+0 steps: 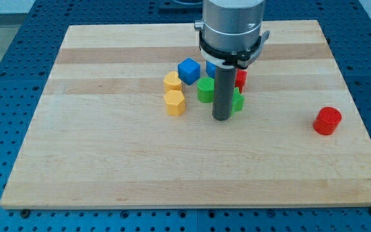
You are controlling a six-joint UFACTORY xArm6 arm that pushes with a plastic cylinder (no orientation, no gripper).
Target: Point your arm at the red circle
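Near the middle of the pale wooden board (108, 167), tip (221, 118) of the straight dark rod planted among the cluster, touching or just beside a small green block (237, 102) on its right side. No jaws here to open or shut, nothing held, only a bare rod end resting at board level. Just left of the rod, a second green block (205, 89), chunky, shape hard to call. Further left, two yellow blocks, upper (172, 81) heart-shaped and lower (175, 102) roughly hexagonal, touching. Above, a blue cube-like block (189, 70). Off at the view's right, well apart from everything, the red circle (328, 120), a short red cylinder standing alone. Task barely started, by the look of it: whole stretch of open board left to cross rightward. Hidden behind the rod and its silver housing (232, 26): part of another blue block (210, 68) and a red piece (241, 78), shapes impossible to tell.
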